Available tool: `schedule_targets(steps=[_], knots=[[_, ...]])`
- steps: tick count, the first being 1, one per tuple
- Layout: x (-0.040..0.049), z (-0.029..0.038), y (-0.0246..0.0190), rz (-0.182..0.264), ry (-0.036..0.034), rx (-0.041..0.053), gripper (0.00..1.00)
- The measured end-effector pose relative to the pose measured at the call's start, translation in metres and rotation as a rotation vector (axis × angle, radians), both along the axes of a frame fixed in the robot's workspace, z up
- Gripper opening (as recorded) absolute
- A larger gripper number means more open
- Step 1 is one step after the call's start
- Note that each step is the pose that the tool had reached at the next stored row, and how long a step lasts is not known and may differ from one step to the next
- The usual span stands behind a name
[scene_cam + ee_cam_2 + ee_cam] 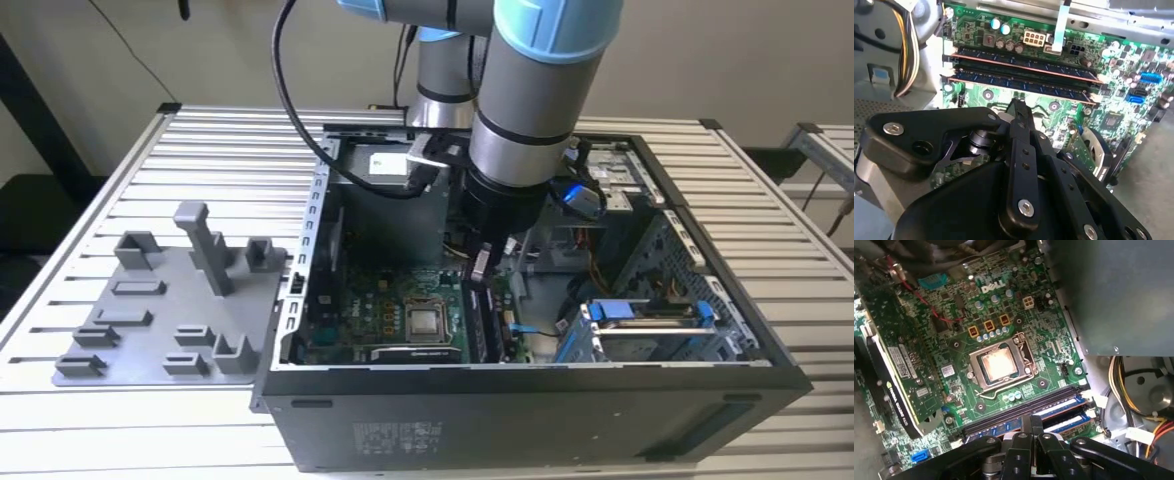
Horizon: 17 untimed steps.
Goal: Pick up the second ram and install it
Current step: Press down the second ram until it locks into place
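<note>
My gripper (pixel 478 268) hangs inside the open computer case (pixel 534 400), shut, with nothing between its fingers. In the second wrist view two long dark memory sticks with black chips stand side by side in the motherboard slots. The second ram (pixel 1019 84) is the stick closer to my gripper (pixel 1017 106), and the other stick (pixel 1019 61) lies just beyond it. The fingertips sit just short of the nearer stick; I cannot tell whether they touch it. In the first wrist view my gripper (pixel 1031 424) is right over the row of memory slots (pixel 1044 402).
A processor socket (pixel 999 362) lies beside the slots, with a graphics card (pixel 894 370) beyond it. A grey power supply (pixel 1119 290) and yellow cables (pixel 909 50) crowd one side. A blue drive cage (pixel 647 315) fills the exterior view's right. A grey fixture plate (pixel 160 310) lies outside the case.
</note>
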<state>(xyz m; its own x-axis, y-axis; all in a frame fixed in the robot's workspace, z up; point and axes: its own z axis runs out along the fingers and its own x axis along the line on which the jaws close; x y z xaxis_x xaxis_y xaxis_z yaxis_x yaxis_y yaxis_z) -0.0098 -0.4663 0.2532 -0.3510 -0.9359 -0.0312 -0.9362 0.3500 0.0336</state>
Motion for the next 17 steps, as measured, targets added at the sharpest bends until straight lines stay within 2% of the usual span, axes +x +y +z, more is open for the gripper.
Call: schedule_targets(steps=[5,11,17], knots=[[0.0000,-0.0010,0.0000,0.087,-0.0012,-0.0001,0.11],[0.0000,-0.0018,0.0000,0.132,-0.0014,-0.0002,0.11],[0.0000,-0.0088,0.0000,0.210,-0.0040,0.0004,0.11]])
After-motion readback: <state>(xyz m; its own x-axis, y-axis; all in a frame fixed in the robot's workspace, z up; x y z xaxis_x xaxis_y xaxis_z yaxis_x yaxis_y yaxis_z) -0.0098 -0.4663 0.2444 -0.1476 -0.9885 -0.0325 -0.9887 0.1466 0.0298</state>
